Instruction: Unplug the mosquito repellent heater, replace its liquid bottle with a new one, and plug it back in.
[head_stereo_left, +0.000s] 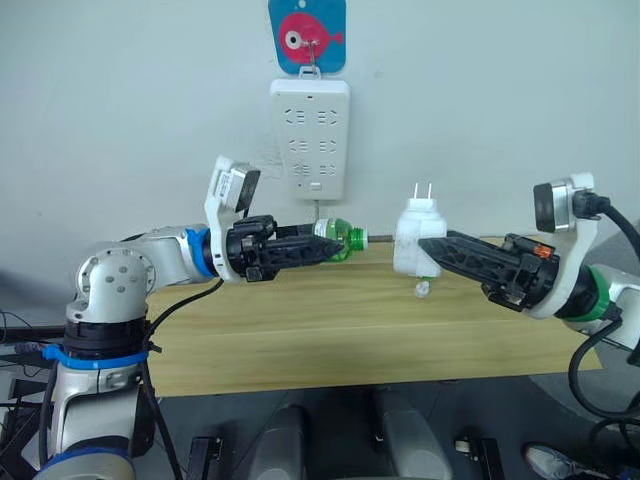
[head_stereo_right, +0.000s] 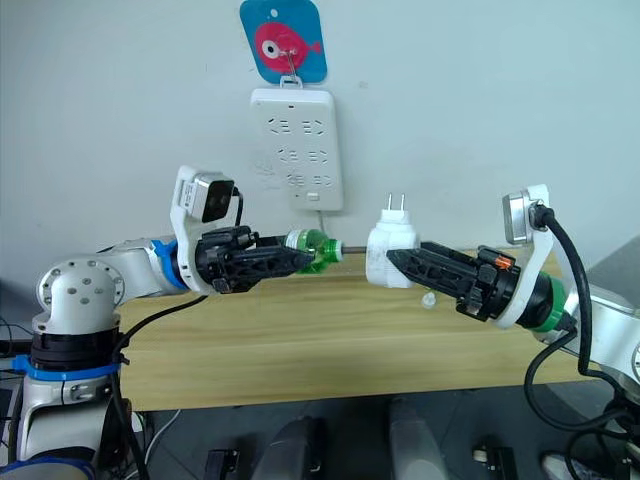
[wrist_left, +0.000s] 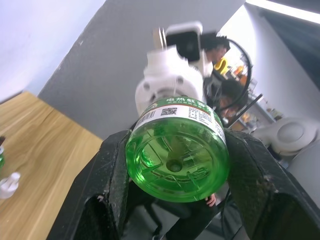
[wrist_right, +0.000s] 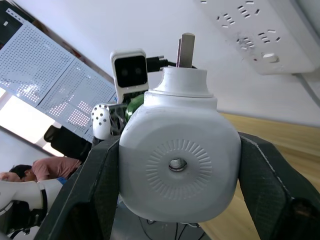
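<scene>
Bottle (head_stereo_left: 342, 237) and heater (head_stereo_left: 414, 240) apart, mid-air

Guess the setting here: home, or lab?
Probably a lab or test workshop: a power strip hung on a bare wall over a plain wooden table, and a white pegboard panel behind.

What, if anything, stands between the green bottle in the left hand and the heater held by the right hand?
Only the bottle's thin brown wick does. The green bottle in the left hand faces the mosquito repellent heater in the right hand across a gap above the table.
</scene>
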